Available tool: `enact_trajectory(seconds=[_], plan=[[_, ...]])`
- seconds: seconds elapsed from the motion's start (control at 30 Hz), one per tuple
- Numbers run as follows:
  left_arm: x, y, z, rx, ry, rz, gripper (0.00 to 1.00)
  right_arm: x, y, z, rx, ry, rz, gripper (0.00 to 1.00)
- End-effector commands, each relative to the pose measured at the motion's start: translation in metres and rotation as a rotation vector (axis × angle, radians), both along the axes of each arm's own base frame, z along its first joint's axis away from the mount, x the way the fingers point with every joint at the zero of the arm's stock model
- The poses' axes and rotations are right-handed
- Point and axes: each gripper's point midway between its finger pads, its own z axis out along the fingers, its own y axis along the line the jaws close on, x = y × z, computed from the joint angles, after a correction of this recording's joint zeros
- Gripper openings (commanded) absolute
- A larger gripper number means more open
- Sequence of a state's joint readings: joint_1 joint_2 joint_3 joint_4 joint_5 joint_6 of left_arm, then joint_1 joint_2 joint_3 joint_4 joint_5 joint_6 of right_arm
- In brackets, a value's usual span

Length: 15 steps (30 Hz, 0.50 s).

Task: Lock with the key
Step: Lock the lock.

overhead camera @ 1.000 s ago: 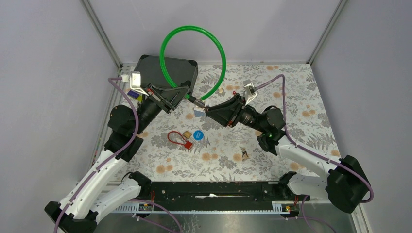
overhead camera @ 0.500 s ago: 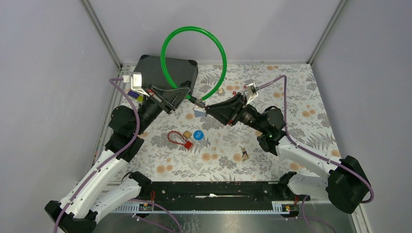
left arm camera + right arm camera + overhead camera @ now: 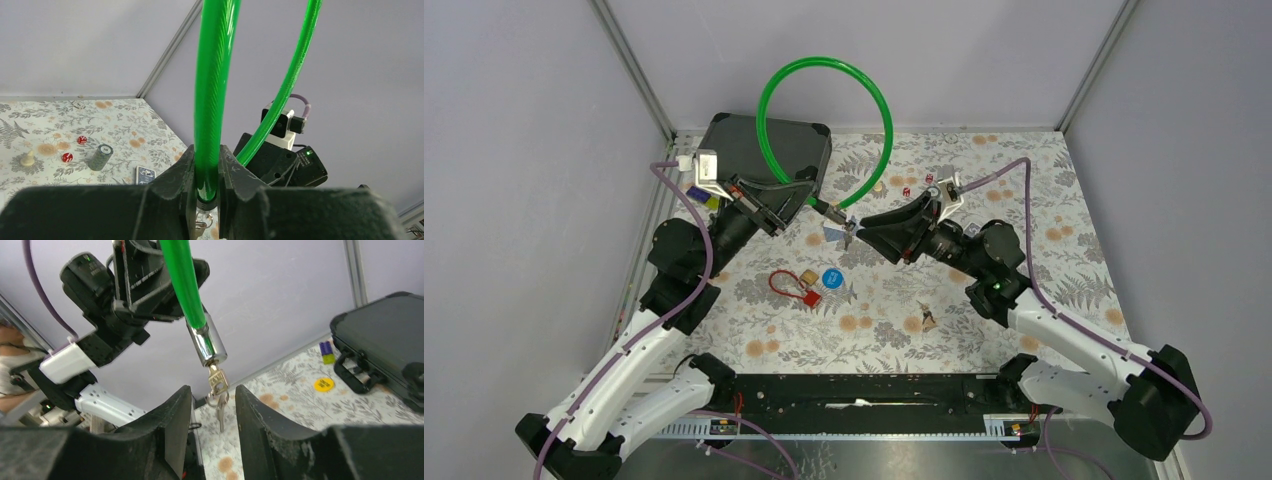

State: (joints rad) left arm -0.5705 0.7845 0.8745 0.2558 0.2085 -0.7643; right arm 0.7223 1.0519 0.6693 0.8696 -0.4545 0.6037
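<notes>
Robotics lab test cell: plain lilac walls (image 3: pixel 514 150) and metal corner posts (image 3: pixel 632 65) enclose a floral desk (image 3: pixel 1024 180), robot arms (image 3: pixel 639 345) bolted at bottom.

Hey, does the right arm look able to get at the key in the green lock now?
Probably yes: the key hangs free below the lock, straight ahead of the right arm's parted jaws, nothing between.

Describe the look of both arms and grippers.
The left arm and right arm share white lower links, black joints and a purple cable running to a white wrist camera. The left gripper and right gripper are black, wedge-shaped, two-fingered.
</notes>
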Motion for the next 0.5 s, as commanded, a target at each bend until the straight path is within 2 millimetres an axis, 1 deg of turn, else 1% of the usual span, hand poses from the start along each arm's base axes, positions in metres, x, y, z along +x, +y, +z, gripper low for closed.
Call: enact_trajectory(seconds=[0.0,0.2,0.47], plan=[[-0.016,0.013,0.041,-0.079,-0.128,0.018,0.0,-0.01,-0.003,0.017,-0.067,-0.115,0.001,0.44],[-0.018,0.008,0.042,-0.081,-0.141,-0.014,0.0,-0.018,-0.003,0.024,-0.034,-0.19,0.033,0.41],[-0.028,0.0,0.046,-0.095,-0.165,-0.081,0.0,-0.013,0.004,0.032,0.002,-0.22,0.04,0.4]])
